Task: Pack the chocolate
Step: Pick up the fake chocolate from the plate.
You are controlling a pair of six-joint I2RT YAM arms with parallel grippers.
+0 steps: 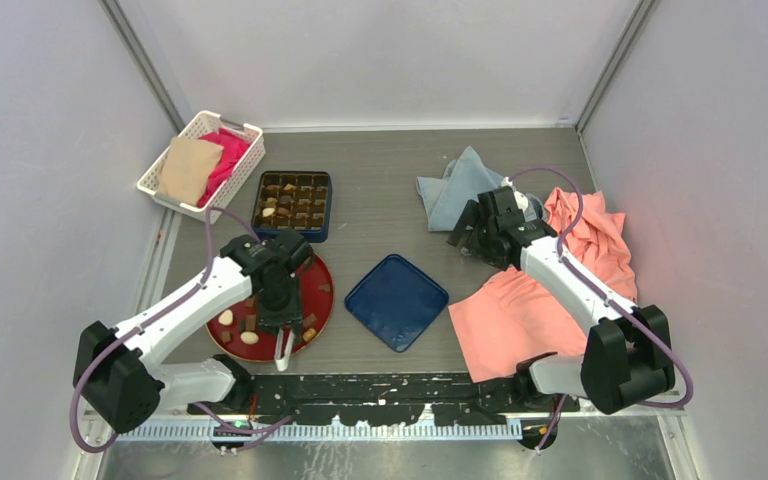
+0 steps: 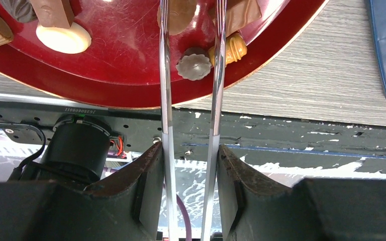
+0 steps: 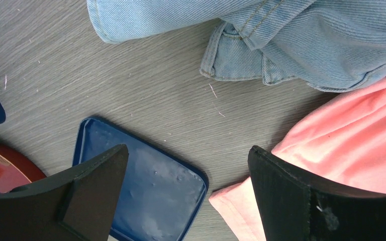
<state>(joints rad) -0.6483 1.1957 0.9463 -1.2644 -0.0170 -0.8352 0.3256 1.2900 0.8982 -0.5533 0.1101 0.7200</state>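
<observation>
Here the left jaws are closed on the tongs [image 2: 165, 75], whose two metal arms run out toward 12 o'clock in the left wrist view, over the red plate [image 2: 105, 75]. One grey-brown scalloped chocolate [image 2: 193, 65] lies on the plate between those arms, and a golden piece [image 2: 235, 47] sits just outside the right arm at 1 o'clock. About eight pieces show on the plate in that view: cream, tan and brown. The right jaws stand wide apart and hold nothing, hanging over the grey wood-grain table [image 3: 130, 75]. Pale walls [image 1: 390, 60] close in the table on three sides. From above, the plate sits at 8 o'clock on the table. One dark tin [image 1: 290, 236] at 11 o'clock holds more chocolate in a grid, too small to count. One blue lid [image 1: 397, 300] lies near the middle and one white basket [image 1: 170, 198] at 10 o'clock. One denim cloth [image 3: 306, 40] lies at 1 o'clock. Salmon cloth [image 3: 352, 145] spreads from 2 to 4 o'clock, and I cannot tell whether it is one piece or two.
</observation>
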